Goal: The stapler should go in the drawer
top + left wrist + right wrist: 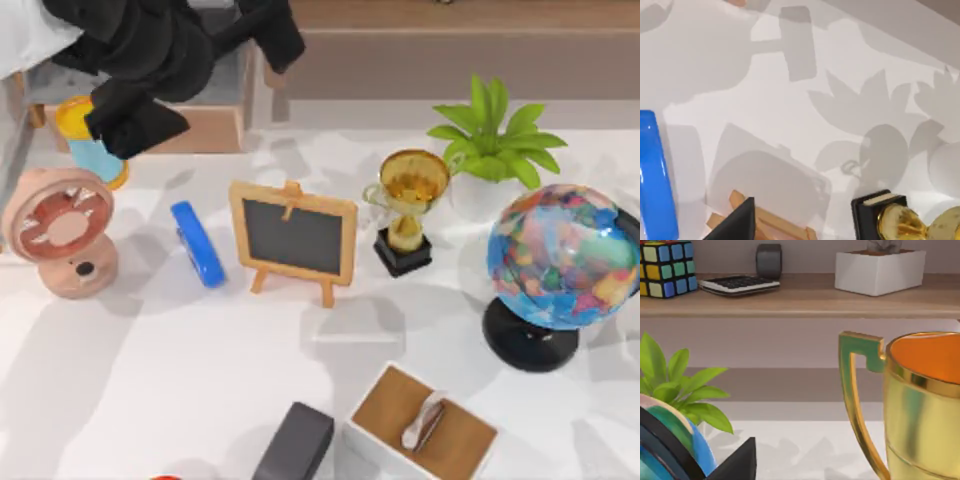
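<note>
Top view shows the stapler (198, 243) lying free on the table left of the chalkboard (293, 237), the left gripper (135, 120) hovering by the open drawer (215, 125), finger state unclear.

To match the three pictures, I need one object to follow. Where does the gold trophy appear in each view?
Top view: the gold trophy stands right of centre, between the chalkboard and the globe.
Left wrist view: its black base and gold foot show at the lower edge.
Right wrist view: its cup and handle are close up.
Shared landmark: the trophy itself; the chalkboard in two views.
</note>
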You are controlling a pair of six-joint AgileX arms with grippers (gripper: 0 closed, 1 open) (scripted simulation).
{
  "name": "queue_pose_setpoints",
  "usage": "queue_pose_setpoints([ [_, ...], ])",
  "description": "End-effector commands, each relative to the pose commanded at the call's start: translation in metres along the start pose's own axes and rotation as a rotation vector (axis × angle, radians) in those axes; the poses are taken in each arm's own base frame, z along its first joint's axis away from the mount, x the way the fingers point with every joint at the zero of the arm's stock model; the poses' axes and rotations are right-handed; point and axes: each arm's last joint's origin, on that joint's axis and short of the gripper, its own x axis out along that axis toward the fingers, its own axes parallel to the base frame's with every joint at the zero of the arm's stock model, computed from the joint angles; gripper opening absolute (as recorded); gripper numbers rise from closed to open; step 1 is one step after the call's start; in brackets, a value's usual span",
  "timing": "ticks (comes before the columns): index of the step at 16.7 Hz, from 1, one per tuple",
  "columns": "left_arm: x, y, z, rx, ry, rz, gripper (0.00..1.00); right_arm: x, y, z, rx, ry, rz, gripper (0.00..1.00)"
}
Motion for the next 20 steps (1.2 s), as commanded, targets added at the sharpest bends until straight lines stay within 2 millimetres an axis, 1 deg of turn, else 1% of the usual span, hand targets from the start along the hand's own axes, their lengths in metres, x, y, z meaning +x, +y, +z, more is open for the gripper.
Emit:
queue_pose_setpoints([
  [2, 0.039, 0.003, 0.003, -0.037, 0.100, 0.123, 1.00, 0.000, 0.000, 0.000, 0.000, 0.000, 0.000, 1.00],
  [5, 0.089, 0.019, 0.003, -0.083, 0.234, 0.306, 1.00, 0.000, 0.000, 0.000, 0.000, 0.000, 0.000, 1.00],
  [7, 0.113, 0.033, 0.003, -0.106, 0.303, 0.407, 1.00, 0.000, 0.000, 0.000, 0.000, 0.000, 0.000, 1.00],
  [8, 0.121, 0.039, 0.002, -0.115, 0.331, 0.448, 1.00, 0.000, 0.000, 0.000, 0.000, 0.000, 0.000, 1.00],
  [9, 0.127, 0.045, 0.003, -0.123, 0.354, 0.481, 1.00, 0.000, 0.000, 0.000, 0.000, 0.000, 0.000, 1.00],
  [11, 0.134, 0.052, 0.003, -0.132, 0.377, 0.517, 1.00, 0.000, 0.000, 0.000, 0.000, 0.000, 0.000, 1.00],
  [17, 0.135, 0.051, 0.001, -0.128, 0.378, 0.515, 1.00, 0.000, 0.000, 0.000, 0.000, 0.000, 0.000, 1.00],
  [18, 0.138, 0.050, 0.000, -0.130, 0.377, 0.513, 1.00, 0.000, 0.000, 0.000, 0.000, 0.000, 0.000, 1.00],
  [20, 0.151, 0.052, -0.003, -0.133, 0.375, 0.511, 1.00, 0.000, 0.000, 0.000, 0.000, 0.000, 0.000, 1.00],
])
